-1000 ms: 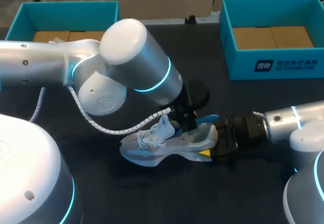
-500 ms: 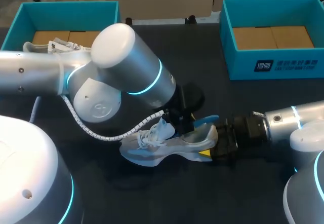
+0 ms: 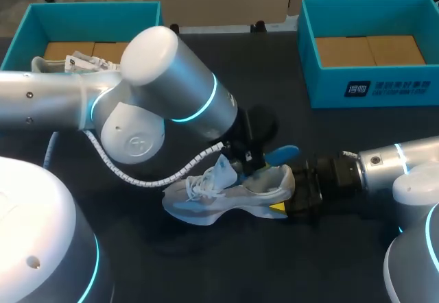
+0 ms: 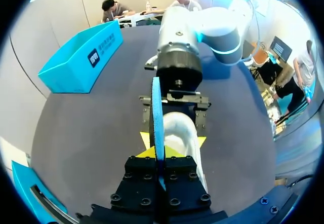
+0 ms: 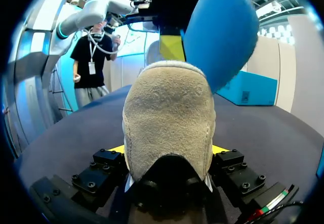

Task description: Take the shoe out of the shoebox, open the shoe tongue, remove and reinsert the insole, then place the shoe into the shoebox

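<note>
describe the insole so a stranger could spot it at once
In the middle of the dark table sits a white shoe, its heel in the right gripper. Just above that heel, the left gripper pinches the insole. It is the one thin, bright blue flap against the pale shoe.

The worktop (image 3: pixel 274 63) is a flat, matte surface, close to black, and it fills nearly all of the head view. Its far edge runs straight across, showing as a clean line near the middle of that side. Light falls evenly from overhead, so the shadows on it are soft and blurred, deepest around the worktop's middle and toward the near edge. In the left wrist view the worktop (image 4: pixel 86 133) is a broad, plain, dark grey sheet of uniform tone. In the right wrist view the worktop (image 5: pixel 283 143) shows the same smooth, even, dark surface, curving away to its far edge.
</note>
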Tool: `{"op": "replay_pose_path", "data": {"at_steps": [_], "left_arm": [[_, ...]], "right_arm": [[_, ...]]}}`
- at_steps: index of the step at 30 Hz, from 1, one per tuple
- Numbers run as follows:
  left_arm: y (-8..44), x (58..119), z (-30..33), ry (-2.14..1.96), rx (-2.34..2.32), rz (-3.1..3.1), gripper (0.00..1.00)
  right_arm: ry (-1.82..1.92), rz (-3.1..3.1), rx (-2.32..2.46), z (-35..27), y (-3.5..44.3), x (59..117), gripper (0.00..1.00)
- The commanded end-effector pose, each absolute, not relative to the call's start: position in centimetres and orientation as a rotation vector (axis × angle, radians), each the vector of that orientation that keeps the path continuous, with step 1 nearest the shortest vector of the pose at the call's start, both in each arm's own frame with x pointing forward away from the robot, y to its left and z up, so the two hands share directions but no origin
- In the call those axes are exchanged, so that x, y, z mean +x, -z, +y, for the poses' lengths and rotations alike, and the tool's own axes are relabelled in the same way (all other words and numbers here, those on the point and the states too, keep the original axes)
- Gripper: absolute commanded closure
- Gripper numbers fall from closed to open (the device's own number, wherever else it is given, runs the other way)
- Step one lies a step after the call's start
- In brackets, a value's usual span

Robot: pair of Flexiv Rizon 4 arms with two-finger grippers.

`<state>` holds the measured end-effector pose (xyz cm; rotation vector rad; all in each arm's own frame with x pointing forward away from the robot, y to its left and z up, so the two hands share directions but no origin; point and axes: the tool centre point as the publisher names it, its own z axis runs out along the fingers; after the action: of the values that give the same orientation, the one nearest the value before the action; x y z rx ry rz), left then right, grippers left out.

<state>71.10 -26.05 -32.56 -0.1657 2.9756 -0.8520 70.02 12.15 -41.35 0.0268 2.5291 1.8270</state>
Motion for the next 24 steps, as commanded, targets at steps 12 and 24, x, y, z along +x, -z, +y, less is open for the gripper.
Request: {"op": "replay_pose_path", "data": {"at_steps": [12, 24], "left_arm": [[27.9, 69.7, -29.1, 0.974, -0.193, 3.008, 1.00], [21.4, 67.1, -30.8, 1.268, -0.131, 3.095, 1.00]], "right_arm": [[-1.823, 2.531, 0.027, 12.4, 41.6, 69.9, 1.00], [-1.823, 2.531, 0.027, 12.4, 41.6, 69.9, 1.00]]}}
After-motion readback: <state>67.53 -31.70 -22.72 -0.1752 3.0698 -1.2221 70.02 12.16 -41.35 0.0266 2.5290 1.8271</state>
